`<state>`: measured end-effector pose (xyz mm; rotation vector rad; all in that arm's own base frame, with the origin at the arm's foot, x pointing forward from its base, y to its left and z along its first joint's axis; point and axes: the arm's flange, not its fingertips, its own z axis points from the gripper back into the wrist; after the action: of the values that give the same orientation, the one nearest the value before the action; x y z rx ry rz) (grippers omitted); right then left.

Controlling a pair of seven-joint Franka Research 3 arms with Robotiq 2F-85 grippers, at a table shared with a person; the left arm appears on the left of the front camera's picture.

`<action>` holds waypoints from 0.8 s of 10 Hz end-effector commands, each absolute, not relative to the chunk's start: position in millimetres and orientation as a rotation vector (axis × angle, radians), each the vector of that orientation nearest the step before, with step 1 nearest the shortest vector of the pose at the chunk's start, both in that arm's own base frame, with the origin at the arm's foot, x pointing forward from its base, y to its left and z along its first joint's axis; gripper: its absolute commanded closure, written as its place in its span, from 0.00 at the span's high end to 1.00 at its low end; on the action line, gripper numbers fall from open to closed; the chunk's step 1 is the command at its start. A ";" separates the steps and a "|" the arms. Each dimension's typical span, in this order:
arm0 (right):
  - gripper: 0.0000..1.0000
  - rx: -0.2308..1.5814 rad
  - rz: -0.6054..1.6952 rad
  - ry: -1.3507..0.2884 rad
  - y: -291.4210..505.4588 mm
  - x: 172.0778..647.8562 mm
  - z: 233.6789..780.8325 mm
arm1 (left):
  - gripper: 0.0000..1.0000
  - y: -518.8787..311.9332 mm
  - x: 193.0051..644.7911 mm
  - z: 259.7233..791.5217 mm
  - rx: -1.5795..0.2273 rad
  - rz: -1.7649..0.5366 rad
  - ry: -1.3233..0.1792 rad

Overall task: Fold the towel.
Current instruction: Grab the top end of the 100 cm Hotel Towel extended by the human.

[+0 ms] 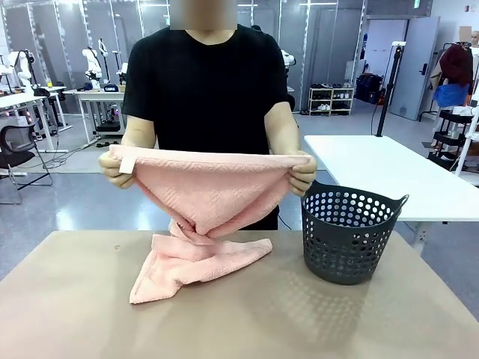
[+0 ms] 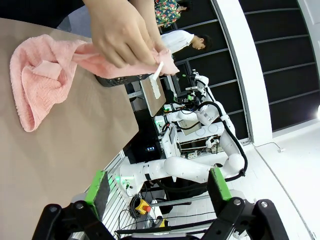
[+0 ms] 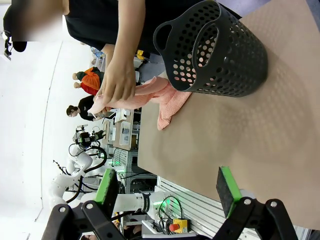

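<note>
The towel (image 1: pixel 206 198) hangs between the person's two hands, well up from the table (image 1: pixel 247 321) and just beside the basket (image 1: pixel 350 232), on the basket's left as the robot faces it. One hand (image 1: pixel 303 176) pinches a top corner just above the basket's rim. The other hand (image 1: pixel 116 168) holds the far corner, where the white tag (image 1: pixel 126 164) hangs, well away from the basket. The top edge runs fairly taut and level between them, but below it the cloth narrows into a twist, and its lower end lies bunched on the table near the basket's foot without touching it. The step in hand looks like opening the towel out before the first fold, so the task seems barely begun. To do it well, the twist should come out first. A lift or a light shake with the corners kept level would let the lower edge drop free. The cloth should then go down flat on the open table away from the basket, so that no corner snags the rim or handle. Folding over the bunched end would likely trap creases and leave the edges uneven. The left gripper (image 2: pixel 157 182) is spread wide with nothing between its green pads, and it sits well back from both basket and towel. The right gripper (image 3: pixel 167 185) is likewise wide apart and empty, looking across the table toward the basket from a distance.
</note>
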<state>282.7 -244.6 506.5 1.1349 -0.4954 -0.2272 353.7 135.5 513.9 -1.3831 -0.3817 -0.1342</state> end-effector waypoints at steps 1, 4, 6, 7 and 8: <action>1.00 1.130 -0.226 -0.500 -244.5 282.3 508.7 | 1.00 135.7 352.0 515.9 -1.391 -0.153 -0.385; 1.00 1.130 -0.226 -0.500 -244.5 282.3 508.7 | 1.00 135.7 352.0 515.9 -1.391 -0.153 -0.385; 1.00 1.130 -0.226 -0.500 -244.5 282.3 508.7 | 1.00 135.7 352.0 515.9 -1.391 -0.153 -0.385; 1.00 1.130 -0.226 -0.500 -244.5 282.3 508.7 | 1.00 135.5 353.7 513.9 -1.383 -0.134 -0.382; 1.00 1.130 -0.226 -0.500 -244.5 282.3 508.7 | 1.00 135.5 353.7 513.9 -1.383 -0.134 -0.382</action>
<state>282.7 -244.6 506.5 1.1349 -0.4954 -0.2272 353.7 135.6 513.7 -1.3832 -0.3813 -0.1333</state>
